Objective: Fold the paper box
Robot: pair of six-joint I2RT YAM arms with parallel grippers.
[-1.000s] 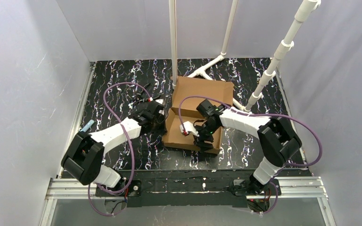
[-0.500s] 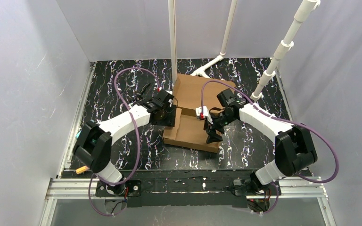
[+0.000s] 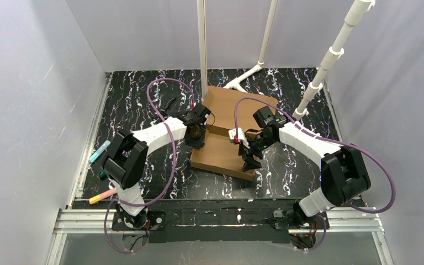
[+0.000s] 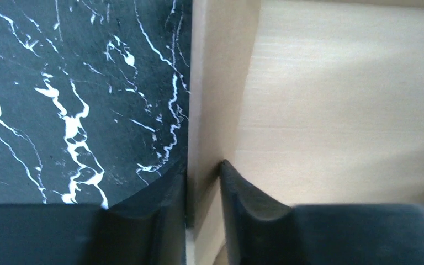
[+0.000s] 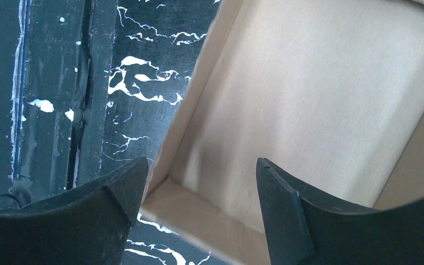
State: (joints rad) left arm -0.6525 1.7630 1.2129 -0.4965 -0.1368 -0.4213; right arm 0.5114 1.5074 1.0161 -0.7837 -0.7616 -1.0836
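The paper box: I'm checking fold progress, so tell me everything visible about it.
The paper box is plain brown cardboard: a shallow rectangular tray with raised side walls and a lid panel on its far side, lying on the black marbled table. The left hand pinches its left wall; the right hand hovers open over its near-right corner.
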